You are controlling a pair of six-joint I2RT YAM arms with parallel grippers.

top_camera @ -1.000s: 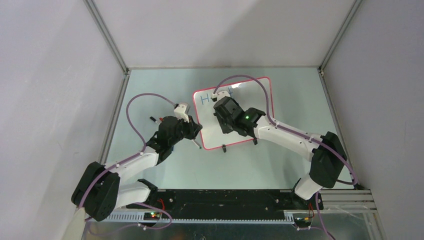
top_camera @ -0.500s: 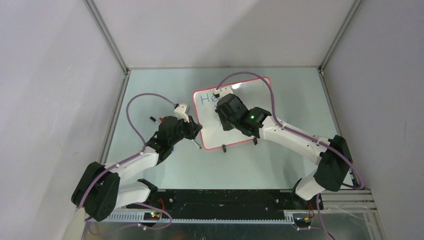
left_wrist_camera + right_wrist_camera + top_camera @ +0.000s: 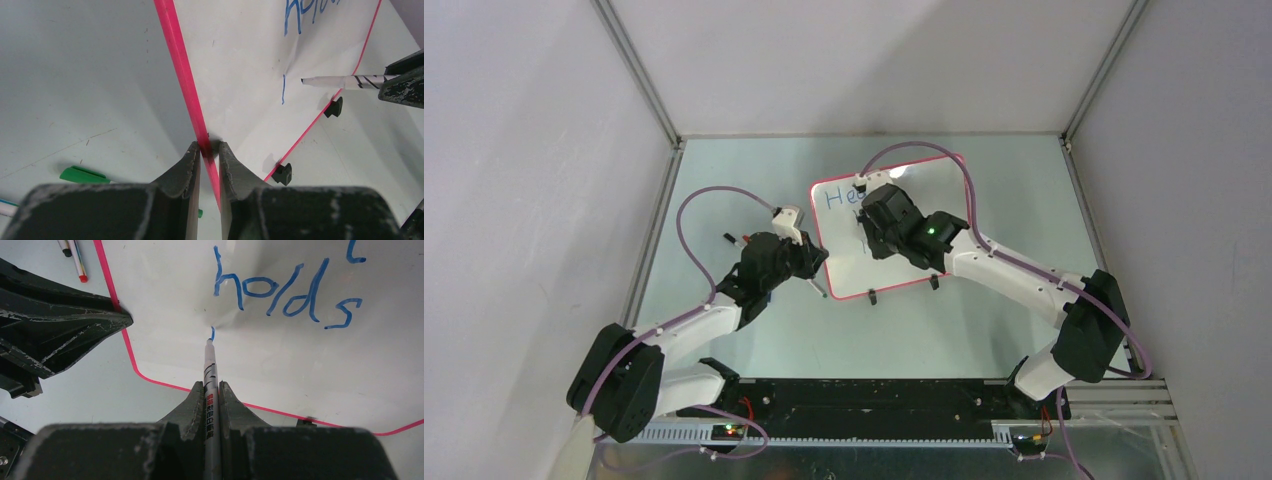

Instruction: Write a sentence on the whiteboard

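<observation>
From above, whiteboard (image 3: 839,262) on table (image 3: 724,180), left gripper (image 3: 816,264) at its left edge, left wrist view, jaws pinched narrow on red frame (image 3: 182,75), right wrist view, right gripper (image 3: 210,390) clamping marker (image 3: 210,365), tip under blue sentence (image 3: 280,292).

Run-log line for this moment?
left gripper: shut on whiteboard frame | right gripper: shut on marker | sentence: short stroke below "holds"

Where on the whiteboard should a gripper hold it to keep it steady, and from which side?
The whiteboard's thin red frame, left edge, coming from the left, a finger each side. It is slim enough to pinch and away from the sentence and marker; the left gripper holds there.
</observation>
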